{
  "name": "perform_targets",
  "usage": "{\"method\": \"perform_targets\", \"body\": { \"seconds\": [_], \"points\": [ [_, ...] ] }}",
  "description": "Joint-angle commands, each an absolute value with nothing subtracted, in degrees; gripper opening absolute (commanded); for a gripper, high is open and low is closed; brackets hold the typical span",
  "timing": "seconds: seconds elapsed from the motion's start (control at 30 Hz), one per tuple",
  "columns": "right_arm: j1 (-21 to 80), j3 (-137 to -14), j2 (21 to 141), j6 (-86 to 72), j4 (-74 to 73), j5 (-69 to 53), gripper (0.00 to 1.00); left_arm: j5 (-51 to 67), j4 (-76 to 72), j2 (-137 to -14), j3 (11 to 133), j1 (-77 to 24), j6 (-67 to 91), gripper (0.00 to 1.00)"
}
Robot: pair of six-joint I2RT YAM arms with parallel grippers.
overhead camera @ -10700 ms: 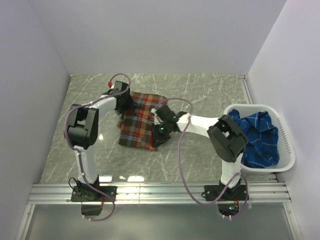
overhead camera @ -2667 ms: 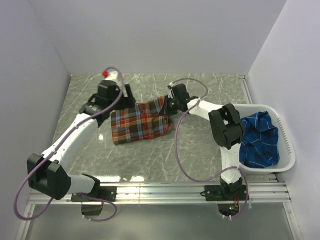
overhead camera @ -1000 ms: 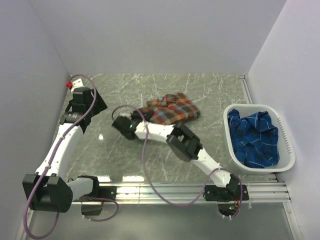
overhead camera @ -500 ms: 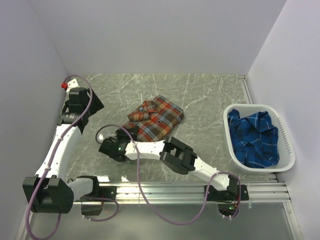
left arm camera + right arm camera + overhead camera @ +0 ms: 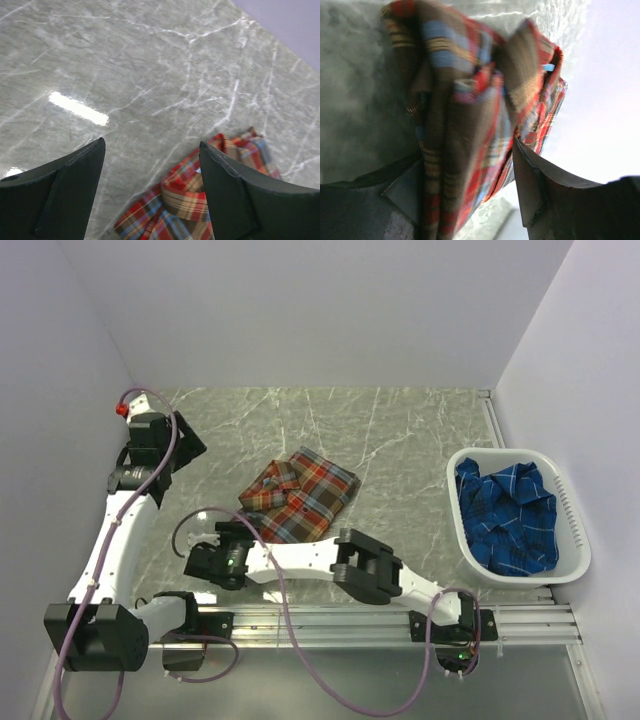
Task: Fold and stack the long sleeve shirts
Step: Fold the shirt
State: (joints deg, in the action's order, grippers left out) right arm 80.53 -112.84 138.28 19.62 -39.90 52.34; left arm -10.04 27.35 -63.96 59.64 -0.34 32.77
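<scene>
Though illegible, tag (image 5: 548, 67) on red shirt (image 5: 465, 115).

The top camera looks down from above and behind the arm bases (image 5: 180, 625) over the whole table (image 5: 420, 440), the red plaid shirt (image 5: 298, 495) central. The left wrist camera looks down on that shirt (image 5: 200, 210) from afar; the right wrist camera sits low, close against the shirt (image 5: 465, 115).

place: robot lab cell | evidence: blank white walls (image 5: 330, 310), marble-look tabletop (image 5: 400, 430), aluminium mounting rail (image 5: 330, 625)
</scene>
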Motion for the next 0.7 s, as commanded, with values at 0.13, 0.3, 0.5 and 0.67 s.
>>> {"method": "perform_targets", "body": {
  "seconds": [0.13,0.3,0.5,0.67],
  "points": [
    [80.7,-109.3,119.0,11.0,-39.9,38.3,0.67,-6.3,30.5,-61.8,66.1,-0.2,36.2,0.87],
    [80.6,-103.8,114.4,9.6,-38.8,24.4,0.7,-6.3,33.0,-61.0,65.1,1.1,37.6,0.9],
    [79.1,-97.0,110.4,5.0,-36.2,21.3,0.67,-6.5,34.5,-58.6,60.9,1.5,39.3,0.88],
    [71.9,-88.1,104.3,-2.6,-33.9,17.8,0.6,-2.1,33.8,-57.3,52.8,1.5,41.7,0.84]
  ]
}}
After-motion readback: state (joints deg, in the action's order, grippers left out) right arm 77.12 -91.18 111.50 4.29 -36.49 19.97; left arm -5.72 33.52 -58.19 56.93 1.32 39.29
